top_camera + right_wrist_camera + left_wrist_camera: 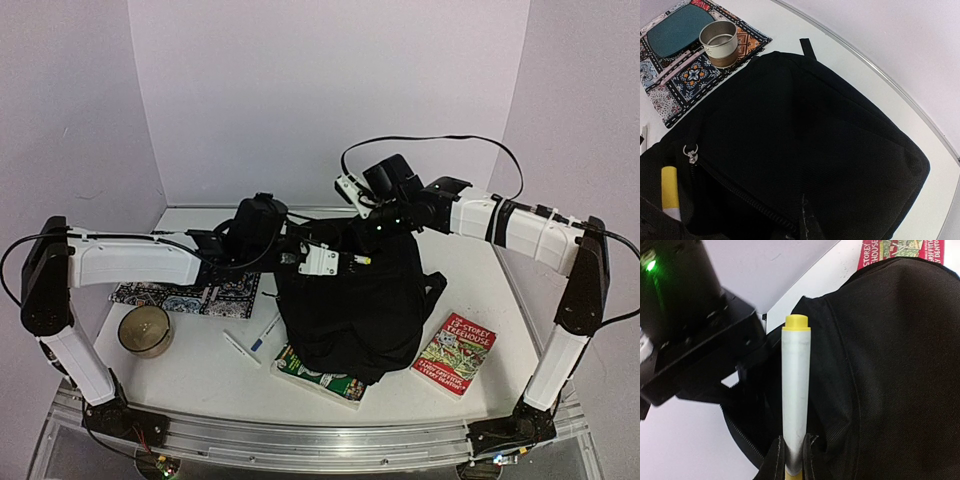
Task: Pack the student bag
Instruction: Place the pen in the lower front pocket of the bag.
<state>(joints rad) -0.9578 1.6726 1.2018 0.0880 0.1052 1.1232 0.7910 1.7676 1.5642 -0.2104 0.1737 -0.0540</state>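
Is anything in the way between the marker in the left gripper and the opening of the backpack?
Nothing visible. The left gripper holds the marker yellow cap first, right at the unzipped opening of the backpack. The right gripper pinches the opening's edge, holding it apart.

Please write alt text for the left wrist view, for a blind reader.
The left gripper holds a white marker with a yellow cap at the opening of the black student bag. A red book shows beyond it.
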